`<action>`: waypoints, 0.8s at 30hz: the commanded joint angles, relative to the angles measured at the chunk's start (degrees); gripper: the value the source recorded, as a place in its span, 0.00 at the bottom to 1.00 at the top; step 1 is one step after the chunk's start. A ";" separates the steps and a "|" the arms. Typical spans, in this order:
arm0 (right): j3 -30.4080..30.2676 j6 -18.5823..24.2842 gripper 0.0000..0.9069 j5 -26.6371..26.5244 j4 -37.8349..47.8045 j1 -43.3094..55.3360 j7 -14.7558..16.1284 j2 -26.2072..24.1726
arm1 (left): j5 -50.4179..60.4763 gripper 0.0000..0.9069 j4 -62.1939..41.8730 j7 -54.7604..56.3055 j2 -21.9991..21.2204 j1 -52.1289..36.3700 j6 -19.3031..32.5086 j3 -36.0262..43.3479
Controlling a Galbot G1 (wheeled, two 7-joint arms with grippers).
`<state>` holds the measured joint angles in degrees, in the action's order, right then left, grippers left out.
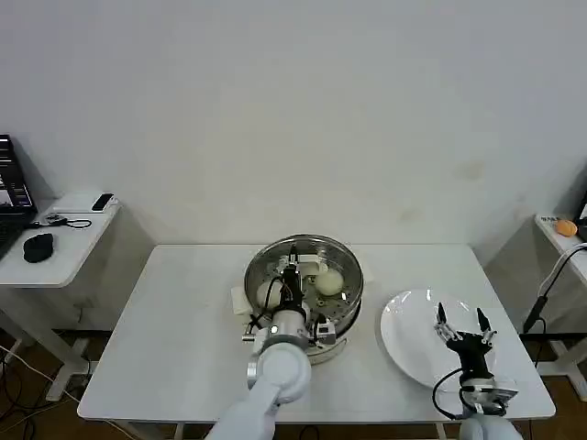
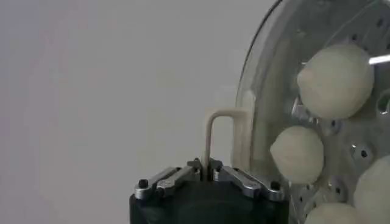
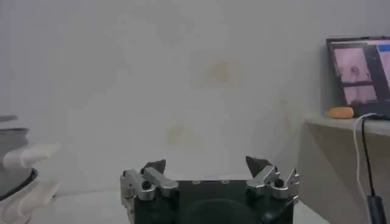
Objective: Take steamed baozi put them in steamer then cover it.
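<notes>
White bench (image 1: 183,339) in front of a plain wall. The steamer (image 1: 260,266) is sitting near the middle of it, clear glass lid over it, steel rim shining.

Steamed baozi are lying inside on the perforated tray. From the head view one bun (image 1: 328,282) is showing clearly right of the arm and another (image 1: 268,293) is peeking out on the left. The left wrist view is catching four: a big one (image 2: 336,81), a smaller one (image 2: 297,154) next to it, and two more cut by the frame edge (image 2: 373,190) (image 2: 332,213).

The left pincer (image 1: 292,266) is hanging over the steamer, reaching in from the near side. In the left wrist view its fingers (image 2: 210,170) are pressed together, clenched on the glass lid's cream-white handle (image 2: 220,128).

The right pincer (image 1: 462,323) is hovering over the flat white plate (image 1: 408,339) at the bench's right, well apart from the steamer. Its fingers (image 3: 152,167) are spread wide, released, carrying nothing.
</notes>
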<state>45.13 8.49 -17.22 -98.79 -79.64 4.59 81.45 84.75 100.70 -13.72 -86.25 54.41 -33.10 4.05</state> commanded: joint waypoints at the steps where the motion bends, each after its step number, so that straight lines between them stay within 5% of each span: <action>1: -0.04 0.09 1.00 0.02 0.26 0.20 0.06 0.15 | 0.80 0.00 -0.69 -0.06 -0.26 0.05 0.00 0.25; 24: 0.02 0.27 1.00 0.07 0.45 0.19 0.15 0.32 | 2.48 0.00 -1.49 0.10 0.16 0.75 2.00 -0.24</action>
<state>45.08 8.73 -17.15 -98.34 -79.45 4.72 81.79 87.17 99.28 -13.39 -86.13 55.06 -31.51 3.88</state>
